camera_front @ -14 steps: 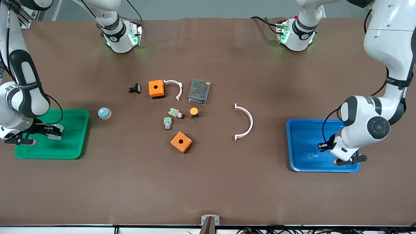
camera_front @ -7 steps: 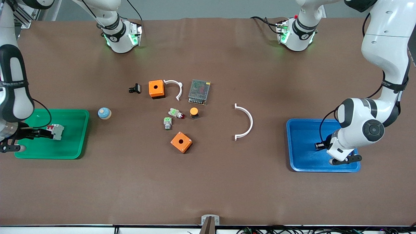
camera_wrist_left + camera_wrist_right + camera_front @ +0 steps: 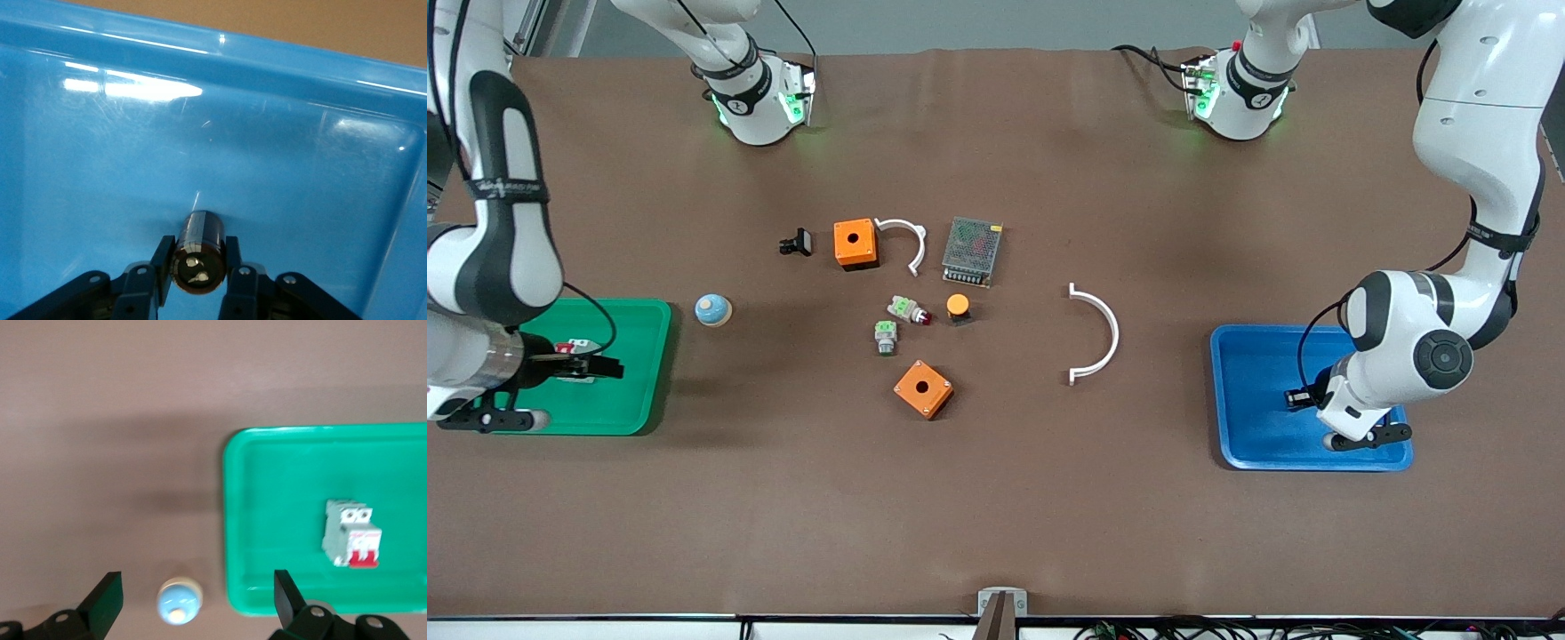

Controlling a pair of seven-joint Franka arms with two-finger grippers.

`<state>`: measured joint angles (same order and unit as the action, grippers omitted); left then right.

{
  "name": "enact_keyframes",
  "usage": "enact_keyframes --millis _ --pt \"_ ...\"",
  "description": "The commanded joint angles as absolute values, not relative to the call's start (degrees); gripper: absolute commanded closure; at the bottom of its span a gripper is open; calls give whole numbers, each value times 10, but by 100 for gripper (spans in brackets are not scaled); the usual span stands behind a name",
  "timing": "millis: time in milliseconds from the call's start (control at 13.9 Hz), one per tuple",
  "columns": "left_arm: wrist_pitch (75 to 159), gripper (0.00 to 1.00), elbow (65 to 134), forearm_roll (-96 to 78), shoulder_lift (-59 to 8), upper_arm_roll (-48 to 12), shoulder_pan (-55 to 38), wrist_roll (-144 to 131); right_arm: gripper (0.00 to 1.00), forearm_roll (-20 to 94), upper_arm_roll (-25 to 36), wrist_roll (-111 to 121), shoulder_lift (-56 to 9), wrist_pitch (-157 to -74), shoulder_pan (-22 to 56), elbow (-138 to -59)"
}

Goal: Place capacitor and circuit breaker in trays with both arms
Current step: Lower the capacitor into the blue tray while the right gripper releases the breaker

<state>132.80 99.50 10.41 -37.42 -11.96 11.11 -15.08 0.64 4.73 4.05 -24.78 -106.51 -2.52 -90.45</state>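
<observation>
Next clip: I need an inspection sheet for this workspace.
Surface: brown mat, green tray at the right arm's end, blue tray at the left arm's end.
Job's things: circuit breaker lies in the green tray; capacitor is held low in the blue tray.
Clutter: two orange boxes, two white arcs, mesh-topped box, two green buttons, orange-capped button, black clip, blue knob.
Claws: left claw shut on capacitor; right claw open above the tray's edge.
Cables: bundle along the camera-side table edge.
Surroundings: two more white robot arms at the far table edge, grey floor behind.
</observation>
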Motion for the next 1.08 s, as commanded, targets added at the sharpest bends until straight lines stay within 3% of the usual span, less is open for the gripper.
enact_keyframes --millis 0,144,503,1005 --pt "1329 0 997 114 -364 -124 113 -149 0 -11 50 -3 -233 -994 3 -865" --pt "1305 0 997 114 -337 -127 113 -148 0 -9 49 0 -233 -935 8 -818" --pt "1157 0 1005 97 -229 -145 116 -139 0 -8 48 30 -215 -855 11 -776" --pt "1023 0 1008 -2 -77 -144 140 -72 0 -2 52 66 -196 -854 -22 -773"
